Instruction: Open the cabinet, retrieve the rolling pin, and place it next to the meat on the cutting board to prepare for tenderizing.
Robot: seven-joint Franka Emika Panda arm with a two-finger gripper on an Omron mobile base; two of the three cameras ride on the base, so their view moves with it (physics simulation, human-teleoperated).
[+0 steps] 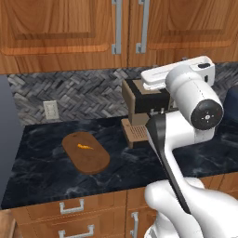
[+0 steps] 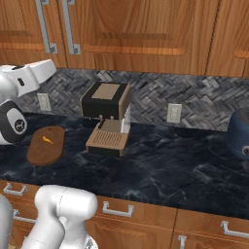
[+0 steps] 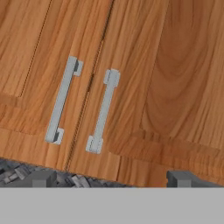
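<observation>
Hand view: gripper [image 3: 111,178], jaws spread fully wide, holding nothing, fingertips [image 3: 43,178] at 6 o'clock. Cabinet [image 3: 175,78] doors shut; two vertical silver bar handles [image 3: 101,111] side by side at centre. Left base view: cutting board [image 1: 86,152] on dark counter [image 1: 42,172] at 9 o'clock, meat [image 1: 84,146] lying on it. Coffee machine [image 1: 142,109] at 3 o'clock of the board. Rolling pin location: cannot tell.

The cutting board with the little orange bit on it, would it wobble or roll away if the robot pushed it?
Probably not. The flat oval dark-brown wooden cutting board lies flush on the dark marble counter, so it would likely slide rather than roll or tip. It looks stiff. The tiny orange-yellow piece of meat sits loose on top and might shift if the board were shoved fast.
</observation>
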